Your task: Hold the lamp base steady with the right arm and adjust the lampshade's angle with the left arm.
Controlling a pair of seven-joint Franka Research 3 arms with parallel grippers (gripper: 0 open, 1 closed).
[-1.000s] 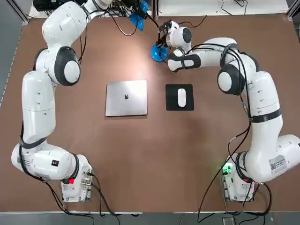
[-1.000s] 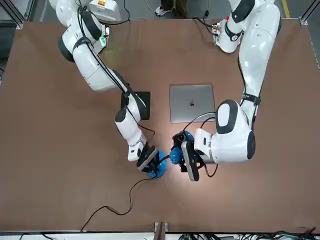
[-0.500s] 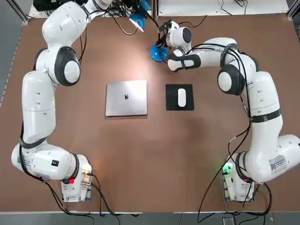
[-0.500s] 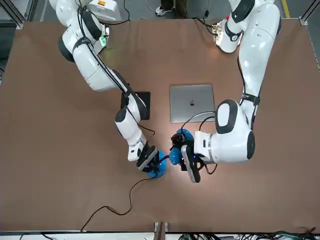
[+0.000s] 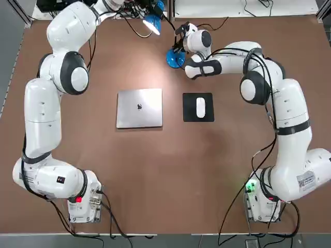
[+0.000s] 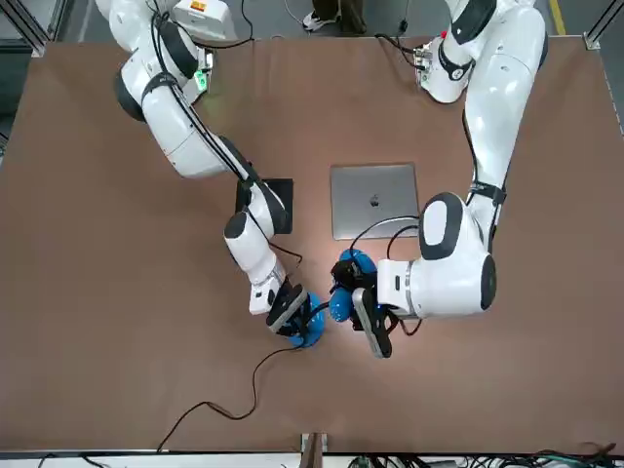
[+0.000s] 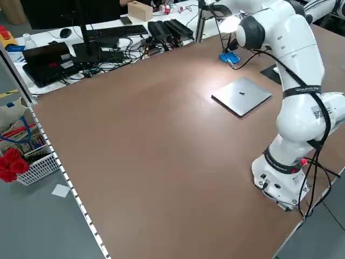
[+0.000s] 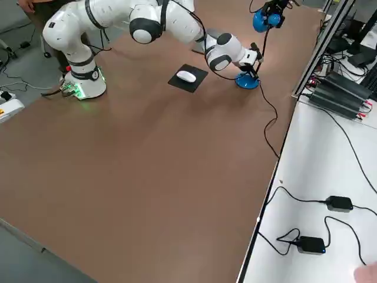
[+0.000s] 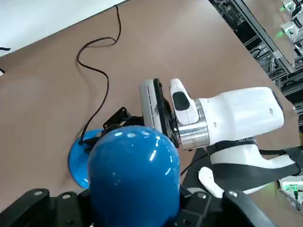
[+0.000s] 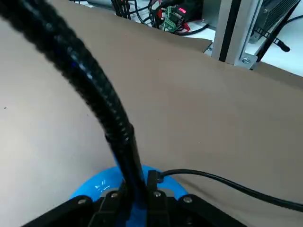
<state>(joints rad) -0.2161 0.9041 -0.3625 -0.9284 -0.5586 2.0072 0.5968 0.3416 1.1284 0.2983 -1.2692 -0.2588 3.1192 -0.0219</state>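
The lamp base (image 5: 174, 59), a glossy blue disc, sits at the far middle of the table, with its black gooseneck (image 10: 90, 85) rising from it. My right gripper (image 6: 290, 312) is shut on the foot of the gooseneck, right on the lamp base (image 10: 102, 187). The lampshade (image 5: 152, 22) hangs to the left of the base, lit, its white inside showing from above. In the left wrist view its blue dome (image 9: 134, 172) fills the space between the fingers. My left gripper (image 6: 365, 320) is shut on it.
A closed silver laptop (image 5: 139, 107) lies mid-table. Beside it is a black mousepad (image 5: 189, 99) with a white mouse (image 5: 200, 107). The lamp's black cord (image 6: 226, 408) trails from the base to the far table edge, where power bricks (image 8: 336, 97) lie on a white shelf.
My left gripper has turned the lampshade, so its lit white inside now shows from above instead of its blue back. The right gripper and the base have stayed put.
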